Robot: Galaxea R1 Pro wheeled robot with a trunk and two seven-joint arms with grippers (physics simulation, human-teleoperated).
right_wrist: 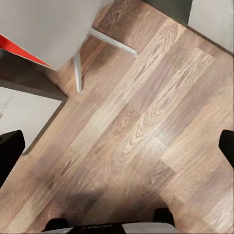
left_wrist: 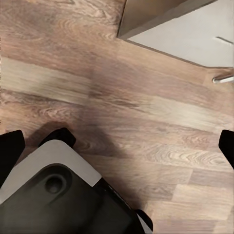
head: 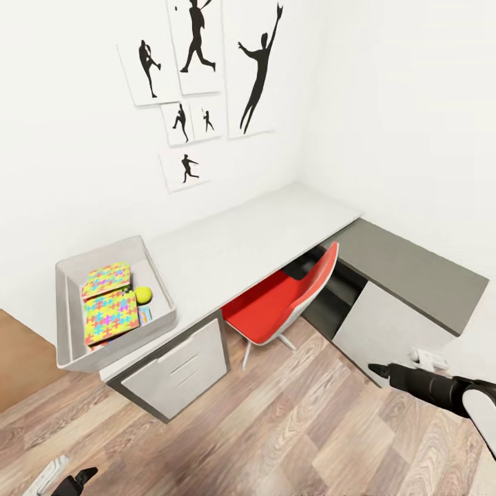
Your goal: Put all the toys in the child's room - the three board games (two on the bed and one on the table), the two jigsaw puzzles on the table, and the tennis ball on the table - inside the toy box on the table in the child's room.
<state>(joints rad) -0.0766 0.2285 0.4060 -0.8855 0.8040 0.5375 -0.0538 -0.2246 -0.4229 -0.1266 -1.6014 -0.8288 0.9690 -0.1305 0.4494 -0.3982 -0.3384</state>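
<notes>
Both arms hang low over the wood-plank floor (head: 289, 420): the right gripper (head: 377, 370) reaches in at 4 o'clock, the left gripper (head: 81, 478) at 7 o'clock. Each wrist view shows dark fingertips (left_wrist: 10, 148) spread wide at the frame edges, nothing between them. The pale grey flared toy box (head: 72, 275) sits at the tabletop (head: 241, 241) end at 9 o'clock, holding two bright jigsaw puzzles (head: 110, 315) and the tennis ball (head: 143, 295). A glossy red chair (head: 289, 296) is tucked under the tabletop.

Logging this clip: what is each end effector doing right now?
Left end effector: open, empty, over the wood floor.
Right end effector: open, empty, over the floor near the red chair.
</notes>
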